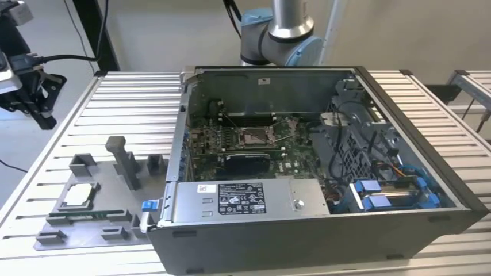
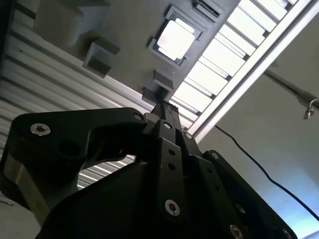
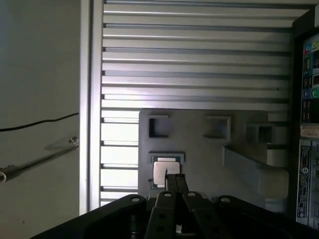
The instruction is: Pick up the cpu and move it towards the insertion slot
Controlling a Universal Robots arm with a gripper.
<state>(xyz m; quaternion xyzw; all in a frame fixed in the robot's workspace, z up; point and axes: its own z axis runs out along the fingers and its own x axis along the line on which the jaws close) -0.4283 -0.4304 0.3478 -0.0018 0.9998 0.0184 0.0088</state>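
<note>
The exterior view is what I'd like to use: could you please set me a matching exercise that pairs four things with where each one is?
Things:
1. cpu
2. insertion slot
3. gripper
4. memory stick

Places:
A. on the green board inside the computer case
B. raised at the exterior view's left, holding nothing
C. in a recess of the grey fixture, silvery top up
D. lying flat on the grey fixture, a thin green strip

Pairs: 1-C, 2-A, 3-B, 4-D

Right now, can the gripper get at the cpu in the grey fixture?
Probably yes. The cpu lies face-up in the grey fixture with nothing over it, and the gripper hangs above, apart from it. It looks shut, though.
</note>
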